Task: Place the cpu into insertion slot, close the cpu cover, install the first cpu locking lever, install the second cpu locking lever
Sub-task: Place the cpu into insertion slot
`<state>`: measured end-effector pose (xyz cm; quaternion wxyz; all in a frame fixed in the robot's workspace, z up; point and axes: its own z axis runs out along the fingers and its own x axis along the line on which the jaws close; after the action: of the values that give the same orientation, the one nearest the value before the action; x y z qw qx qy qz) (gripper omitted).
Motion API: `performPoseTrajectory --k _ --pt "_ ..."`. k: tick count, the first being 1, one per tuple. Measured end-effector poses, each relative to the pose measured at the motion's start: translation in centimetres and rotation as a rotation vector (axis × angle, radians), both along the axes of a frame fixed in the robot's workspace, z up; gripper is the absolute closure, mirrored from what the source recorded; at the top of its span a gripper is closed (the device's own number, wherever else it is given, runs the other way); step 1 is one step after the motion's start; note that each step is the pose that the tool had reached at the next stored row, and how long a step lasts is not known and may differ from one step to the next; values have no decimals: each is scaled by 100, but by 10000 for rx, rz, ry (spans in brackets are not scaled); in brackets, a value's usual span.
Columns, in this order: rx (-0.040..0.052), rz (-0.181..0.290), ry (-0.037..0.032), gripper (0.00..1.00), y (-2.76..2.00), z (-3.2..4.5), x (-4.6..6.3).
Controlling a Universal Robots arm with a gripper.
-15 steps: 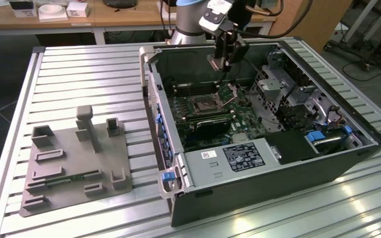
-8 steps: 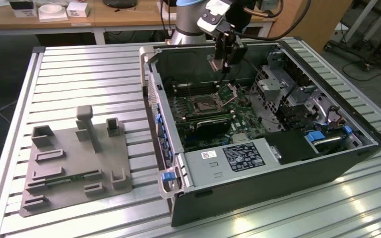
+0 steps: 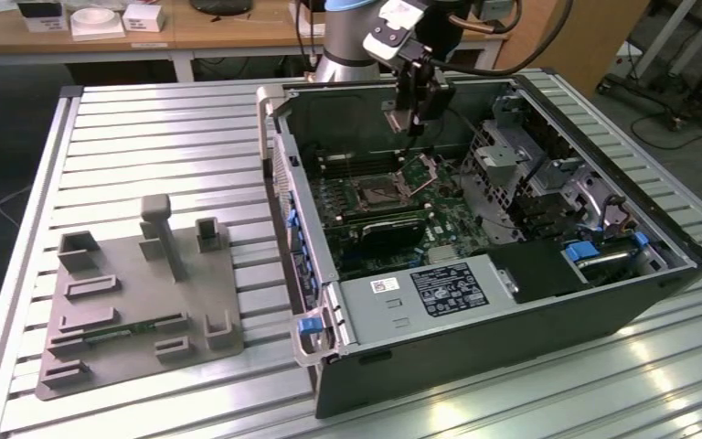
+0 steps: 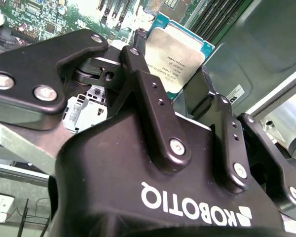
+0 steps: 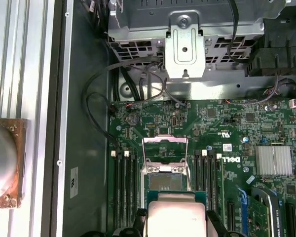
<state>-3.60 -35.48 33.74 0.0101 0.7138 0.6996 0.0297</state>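
Observation:
My gripper hangs over the open computer case, shut on the cpu. The cpu is a flat silvery square with a thin green rim, pinched by its edges between two black fingers. In the first wrist view the cpu hovers just short of the insertion slot, apart from it. The insertion slot lies bare on the green board. The cpu cover stands swung up and open behind the slot, also visible as the cpu cover in the exterior view.
Black memory slots flank the socket on both sides. A metal drive cage and a white-labelled grey box crowd the case. A grey fixture plate sits on the slatted table at the exterior view's left.

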Motion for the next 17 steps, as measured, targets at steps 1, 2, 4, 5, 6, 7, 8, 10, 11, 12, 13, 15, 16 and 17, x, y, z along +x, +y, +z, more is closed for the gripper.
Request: performPoseTrajectory --k 1,2,4,5,6,7,8,10,11,12,13,15,16,17 --pt "1 -7 0 46 0 -1 0" --pt "0 -15 0 46 0 -2 0" --pt "0 -46 0 46 0 -4 0" --pt "1 -70 0 46 0 -6 0" --pt "2 -104 -1 46 0 -8 0" --pt "3 -140 -2 46 0 -13 0" --pt "2 -164 -1 46 0 -20 0" --pt "1 -189 0 46 0 -41 0" --pt "1 -201 -1 46 0 -54 0" --pt "1 -217 0 46 0 -68 0" --pt "0 -228 0 46 0 -83 0" --pt "-1 -229 0 46 0 -118 0" --pt "1 -229 -1 46 0 -138 0" --pt "1 -230 0 46 0 -156 0"
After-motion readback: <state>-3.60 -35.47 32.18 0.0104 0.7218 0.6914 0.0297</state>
